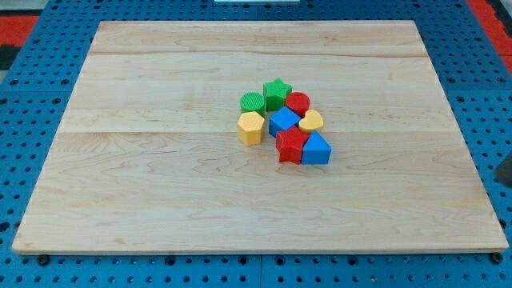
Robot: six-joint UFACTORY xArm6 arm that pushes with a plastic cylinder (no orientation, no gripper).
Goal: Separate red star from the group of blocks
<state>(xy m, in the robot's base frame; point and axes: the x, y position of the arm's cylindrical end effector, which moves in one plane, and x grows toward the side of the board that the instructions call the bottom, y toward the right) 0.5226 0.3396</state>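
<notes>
The red star (pixel 290 146) lies at the bottom of a tight cluster of blocks near the middle of the wooden board (pixel 160 184). It touches a blue block (pixel 316 150) on its right and a blue cube (pixel 283 122) above it. Further up are a red round block (pixel 298 103), a green star (pixel 277 94) and a green round block (pixel 252 103). A yellow hexagonal block (pixel 250 127) sits at the cluster's left and a yellow block (pixel 311 122) at its right. My tip shows only partly in this view.
The board rests on a blue perforated table (pixel 32 72). My dark tip (pixel 505 170) shows at the view's right edge, off the board.
</notes>
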